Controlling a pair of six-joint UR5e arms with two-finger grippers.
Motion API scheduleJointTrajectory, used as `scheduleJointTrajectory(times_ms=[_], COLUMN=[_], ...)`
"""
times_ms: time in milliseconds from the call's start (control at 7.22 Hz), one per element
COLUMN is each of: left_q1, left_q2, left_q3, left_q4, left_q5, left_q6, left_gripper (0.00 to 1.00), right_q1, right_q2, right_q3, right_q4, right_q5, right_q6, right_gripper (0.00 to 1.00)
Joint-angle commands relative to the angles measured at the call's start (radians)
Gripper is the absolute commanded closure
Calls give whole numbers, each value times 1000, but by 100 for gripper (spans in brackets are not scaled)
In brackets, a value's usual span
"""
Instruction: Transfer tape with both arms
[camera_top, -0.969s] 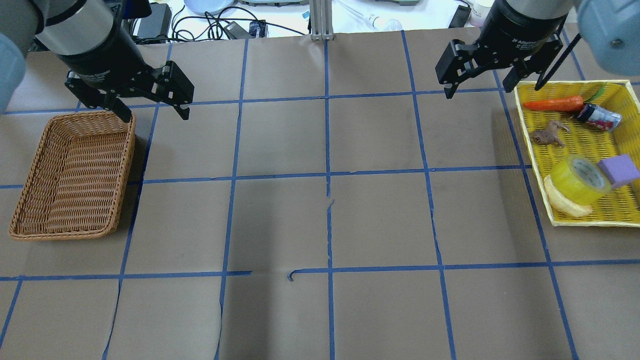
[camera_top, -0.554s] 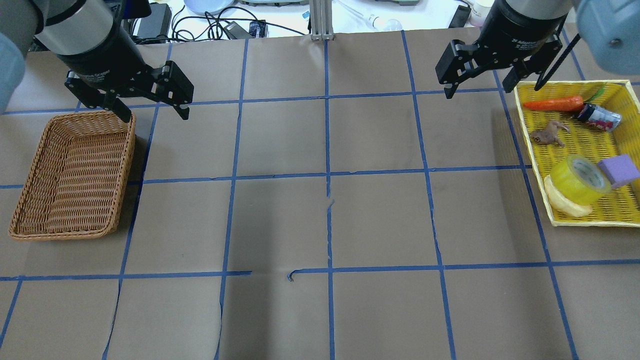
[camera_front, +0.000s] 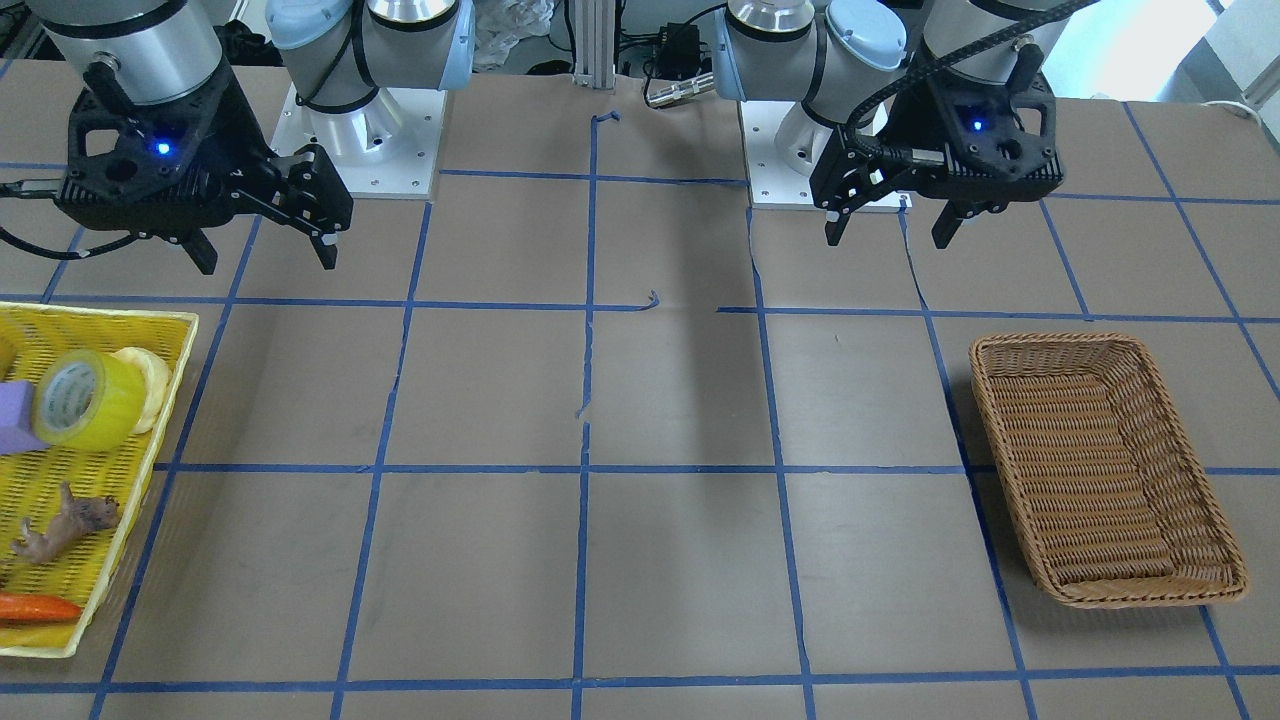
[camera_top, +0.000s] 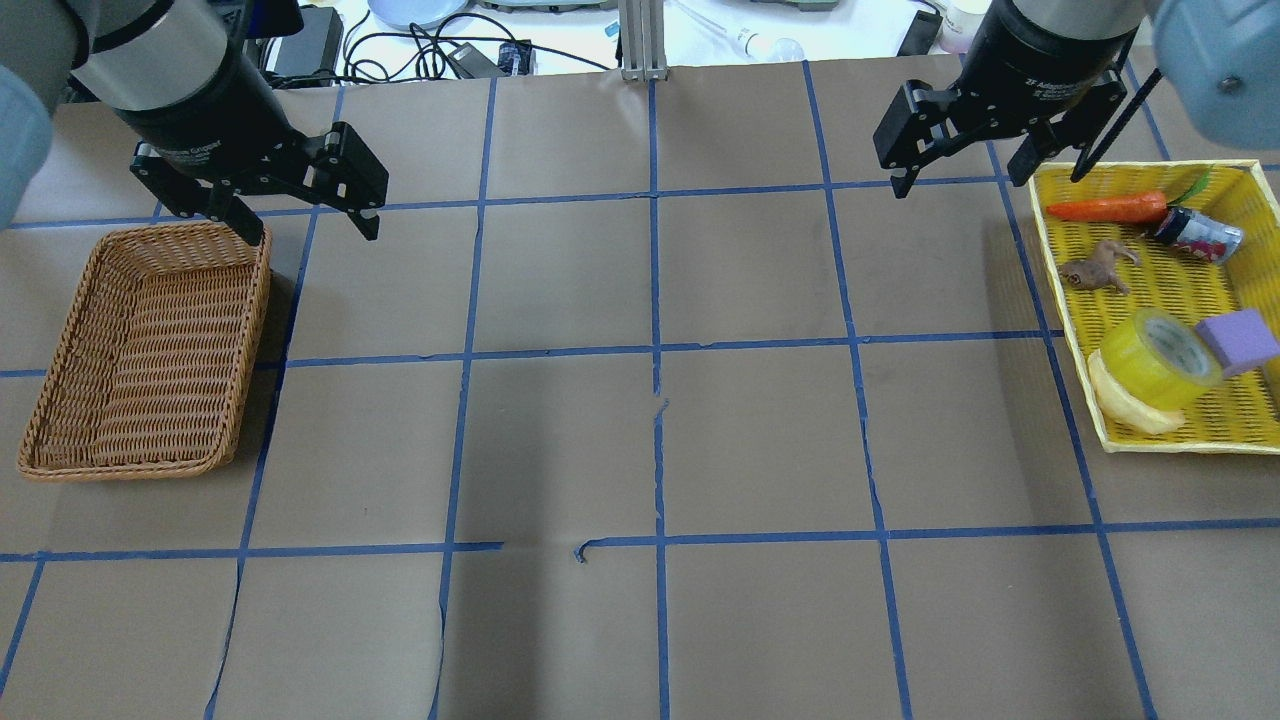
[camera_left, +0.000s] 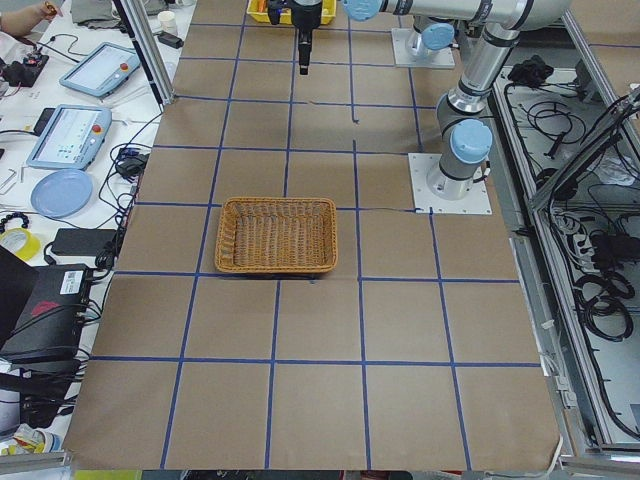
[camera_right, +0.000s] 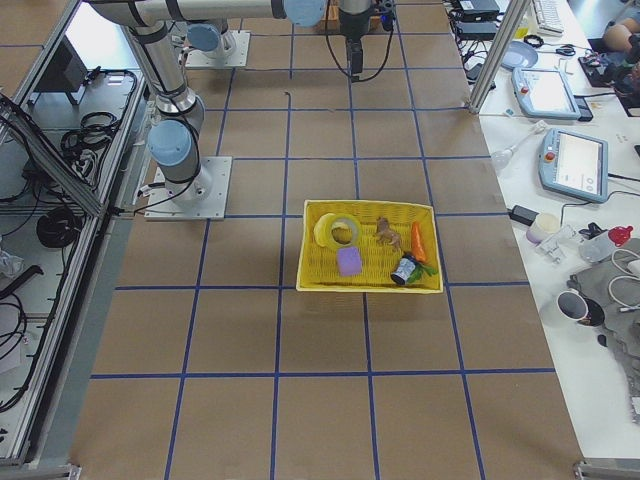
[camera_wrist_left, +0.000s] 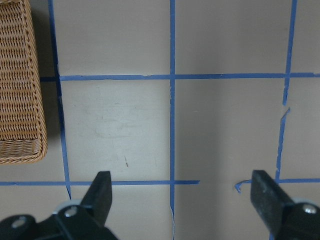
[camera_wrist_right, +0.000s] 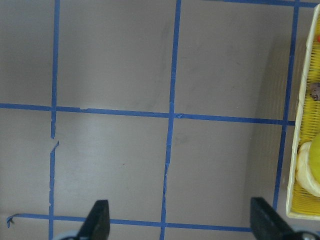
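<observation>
The tape, a translucent yellow roll with a white core, lies on its side in the yellow basket at the table's right. It rests against a pale banana-like piece. It also shows in the front view and the right-side view. My right gripper is open and empty, hovering beside the basket's far left corner, well apart from the tape. My left gripper is open and empty above the table by the wicker basket's far right corner. Both wrist views show spread fingers over bare paper.
An empty brown wicker basket sits at the left. The yellow basket also holds a carrot, a brown toy animal, a small can and a purple block. Blue tape lines grid the brown paper between the baskets.
My right gripper has not moved. The left gripper and the tape have not moved.
</observation>
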Motion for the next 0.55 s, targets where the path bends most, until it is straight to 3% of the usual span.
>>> scheduleJointTrajectory(times_ms=[0, 277, 415], left_q1=[0, 0, 0], left_q2=[0, 0, 0], left_q3=[0, 0, 0], left_q4=[0, 0, 0], left_q5=[0, 0, 0], left_q6=[-1, -1, -1], left_gripper=[0, 0, 0], right_q1=[-3, -13, -70], right_q2=[-1, 2, 5], right_q3=[0, -8, -8], right_q4=[0, 8, -1], right_q5=[0, -8, -61], right_q6=[-1, 1, -67], right_gripper=[0, 0, 0])
